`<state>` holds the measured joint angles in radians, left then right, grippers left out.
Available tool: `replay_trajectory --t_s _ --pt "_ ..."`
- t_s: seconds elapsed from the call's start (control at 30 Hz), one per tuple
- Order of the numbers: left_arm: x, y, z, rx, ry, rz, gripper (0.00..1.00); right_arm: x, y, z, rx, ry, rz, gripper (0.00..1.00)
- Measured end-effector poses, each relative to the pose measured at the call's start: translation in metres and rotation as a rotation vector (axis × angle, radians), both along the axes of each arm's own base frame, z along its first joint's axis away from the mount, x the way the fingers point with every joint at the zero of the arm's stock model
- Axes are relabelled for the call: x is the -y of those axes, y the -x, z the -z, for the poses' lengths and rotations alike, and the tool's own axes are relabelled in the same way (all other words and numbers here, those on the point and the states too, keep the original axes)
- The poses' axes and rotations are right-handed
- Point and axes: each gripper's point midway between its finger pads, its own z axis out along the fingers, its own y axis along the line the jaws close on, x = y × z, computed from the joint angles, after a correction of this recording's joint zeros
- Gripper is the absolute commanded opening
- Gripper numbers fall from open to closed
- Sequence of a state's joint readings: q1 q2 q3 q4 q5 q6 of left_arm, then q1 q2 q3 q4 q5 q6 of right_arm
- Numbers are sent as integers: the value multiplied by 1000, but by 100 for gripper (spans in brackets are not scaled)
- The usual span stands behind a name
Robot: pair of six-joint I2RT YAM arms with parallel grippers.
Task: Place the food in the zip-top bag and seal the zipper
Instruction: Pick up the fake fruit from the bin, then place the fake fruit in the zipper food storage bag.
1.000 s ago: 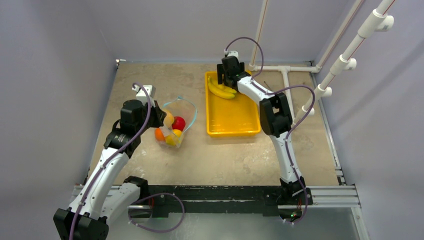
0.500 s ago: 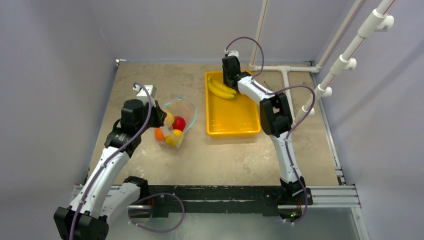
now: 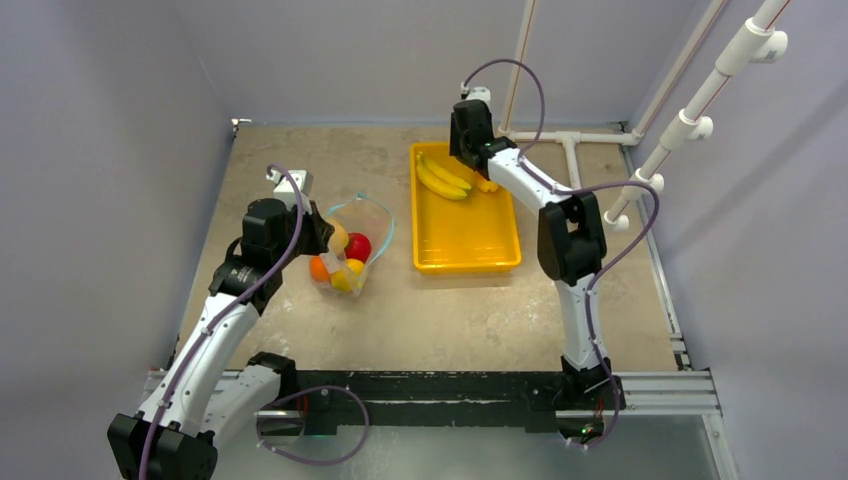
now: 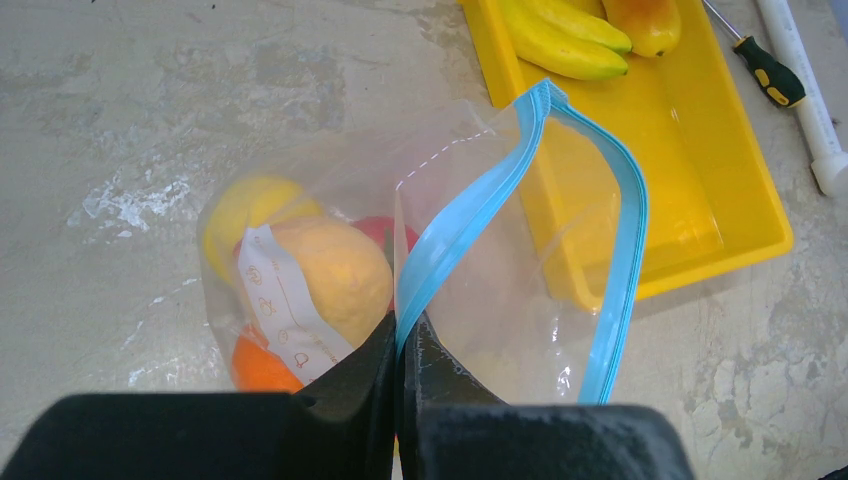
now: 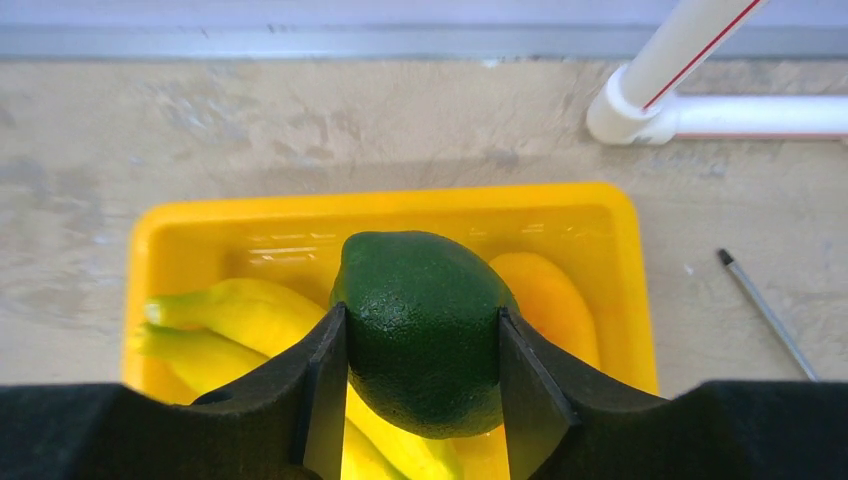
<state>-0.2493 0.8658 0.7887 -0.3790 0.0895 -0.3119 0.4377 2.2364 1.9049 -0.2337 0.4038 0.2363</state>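
Note:
The clear zip-top bag (image 3: pixel 356 240) stands open on the table left of the yellow tray (image 3: pixel 465 245). It holds a red apple (image 3: pixel 357 246), an orange (image 3: pixel 319 268), a lemon (image 3: pixel 346 276) and a peach (image 4: pixel 335 275). My left gripper (image 4: pixel 402 325) is shut on the teal-blue zipper (image 4: pixel 470 210) at the bag's left edge and holds the mouth up. My right gripper (image 5: pixel 420 320) is shut on the dark green avocado (image 5: pixel 420 340), above the far end of the tray (image 5: pixel 400 205). Yellow bananas (image 5: pixel 245 310) and an orange mango (image 5: pixel 548 300) lie in the tray below it.
A screwdriver (image 4: pixel 766 66) lies on the table right of the tray, next to white PVC pipes (image 3: pixel 575 160). Grey walls close in the table at the back and both sides. The tray's near half (image 4: pixel 700 190) holds nothing.
My right gripper has moved up and a little to the far right, away from the bananas, with the avocado in it. The left arm and the bag have not moved.

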Motion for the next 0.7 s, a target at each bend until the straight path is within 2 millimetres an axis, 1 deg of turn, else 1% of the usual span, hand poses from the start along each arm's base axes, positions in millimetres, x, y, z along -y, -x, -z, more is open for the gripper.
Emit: replay_trajectory --t_s 0.13,0.2,0.3,0.47,0.6,0.7 --pt "0 0 0 0 0 0 0 0 5 -46 73 -48 -2 4" --pt "0 0 0 0 0 0 0 -1 12 -69 105 -78 -25 4" --pt "0 0 0 0 0 0 0 -6 26 -95 134 -122 -77 6" --pt "0 0 0 0 0 0 0 -21 54 -121 150 -187 -185 7" --pt "0 0 0 0 0 0 0 -42 88 -140 160 -245 -299 8" --pt "0 0 0 -1 0 0 0 -63 115 -159 175 -288 -385 8"
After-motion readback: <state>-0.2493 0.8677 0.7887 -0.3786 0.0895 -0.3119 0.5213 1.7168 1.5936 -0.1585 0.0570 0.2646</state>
